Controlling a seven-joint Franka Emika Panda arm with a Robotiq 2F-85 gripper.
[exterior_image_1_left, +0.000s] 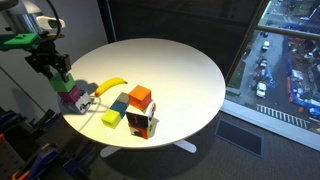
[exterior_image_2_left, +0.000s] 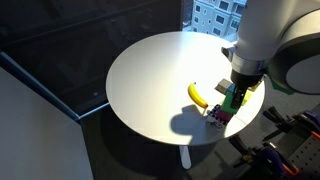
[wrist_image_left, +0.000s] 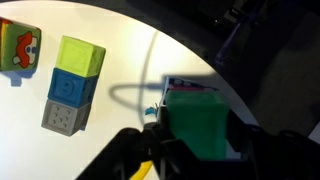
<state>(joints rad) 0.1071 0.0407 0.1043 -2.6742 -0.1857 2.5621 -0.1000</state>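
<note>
Tool (wrist_image_left: 197, 138) is at the surface (exterior_image_1_left: 170, 60) edge, set to a narrow-to-medium gap, with 1 finger on each side of the green block (wrist_image_left: 195, 118). In the wrist view both fingers (wrist_image_left: 130, 152) look flush against the block's sides with no visible gap, so I read it as clamped on the green block.

The green block sits on top of a purple block (exterior_image_1_left: 76, 98). In the wrist view only a thin purple/blue rim (wrist_image_left: 186, 84) shows past the green top. Green is resting on purple, not just above it. Both exterior views show the same stack under the tool (exterior_image_1_left: 62, 80) (exterior_image_2_left: 235, 97), close to the surface rim, and the green block (exterior_image_2_left: 236, 99) looks roughly upright.

Nearby:
- Banana (exterior_image_1_left: 110, 87) lies flat just beside the stack, toward the surface centre; it also shows in an exterior view (exterior_image_2_left: 198, 95). It doesn't touch the tool.
- A row of 3 cubes sits in contact in the wrist view: yellow-green (wrist_image_left: 80, 55), blue (wrist_image_left: 70, 87), grey (wrist_image_left: 62, 117). They are clear of the tool.
- A green picture block (wrist_image_left: 20, 47) sits past the yellow-green end, apart from the row.
- An orange cube (exterior_image_1_left: 140, 96) sits on top of a multicolour box (exterior_image_1_left: 141, 124) in an exterior view, well apart from the stack.
</note>
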